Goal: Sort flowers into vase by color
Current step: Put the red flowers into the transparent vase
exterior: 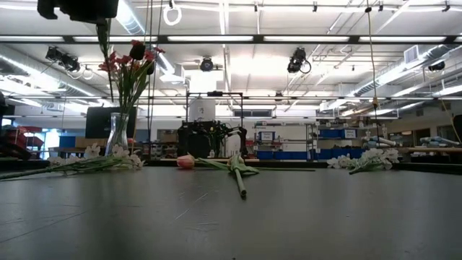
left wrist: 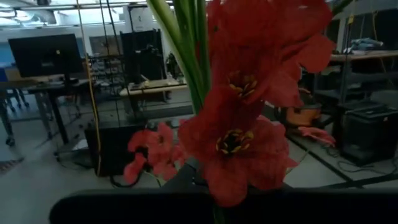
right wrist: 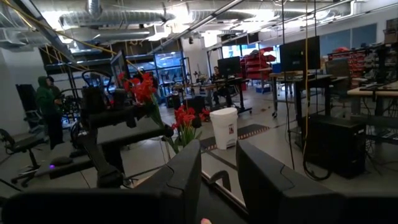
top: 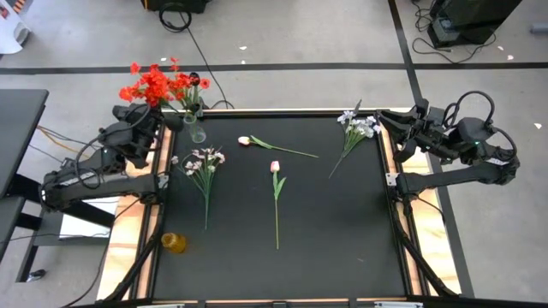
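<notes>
A clear glass vase (top: 196, 128) stands at the far left corner of the black tabletop (top: 342, 231), with red flower sprays (top: 158, 83) in it. A white blossom spray (top: 205, 167) lies just before the vase. Two pale pink tulips (top: 275, 175) lie near the middle. Another white spray (top: 355, 130) lies at the far right. A small amber jar (top: 174, 242) sits at the near left edge.
</notes>
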You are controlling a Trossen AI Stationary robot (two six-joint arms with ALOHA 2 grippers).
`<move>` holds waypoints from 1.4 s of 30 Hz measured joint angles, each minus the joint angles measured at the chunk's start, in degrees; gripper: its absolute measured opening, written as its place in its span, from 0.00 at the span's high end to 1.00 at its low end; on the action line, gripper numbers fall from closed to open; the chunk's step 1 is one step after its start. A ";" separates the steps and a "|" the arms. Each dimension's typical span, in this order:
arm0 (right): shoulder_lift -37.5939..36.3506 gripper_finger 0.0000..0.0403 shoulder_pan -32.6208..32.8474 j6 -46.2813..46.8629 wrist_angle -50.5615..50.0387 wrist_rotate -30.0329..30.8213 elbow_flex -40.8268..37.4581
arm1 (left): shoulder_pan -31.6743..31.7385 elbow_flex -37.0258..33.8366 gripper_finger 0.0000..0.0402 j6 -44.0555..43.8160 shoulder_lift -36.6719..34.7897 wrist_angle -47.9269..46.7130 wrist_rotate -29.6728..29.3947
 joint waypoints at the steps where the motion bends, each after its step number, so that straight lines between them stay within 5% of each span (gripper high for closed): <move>1: 0.00 0.73 0.00 0.00 0.00 0.00 0.00 | 0.80 -0.56 0.98 -0.80 -0.02 0.26 0.68; 21: 0.02 0.73 0.00 0.02 0.02 0.00 0.00 | 15.97 -6.28 0.98 -11.52 2.25 0.63 12.91; 37: 0.02 0.73 0.02 0.02 0.00 0.00 0.00 | 20.20 -6.28 0.95 -26.13 8.41 -8.25 13.90; 42: 0.02 0.73 0.00 0.02 0.01 0.00 0.00 | 20.21 -6.28 0.85 -31.12 8.35 -11.27 15.35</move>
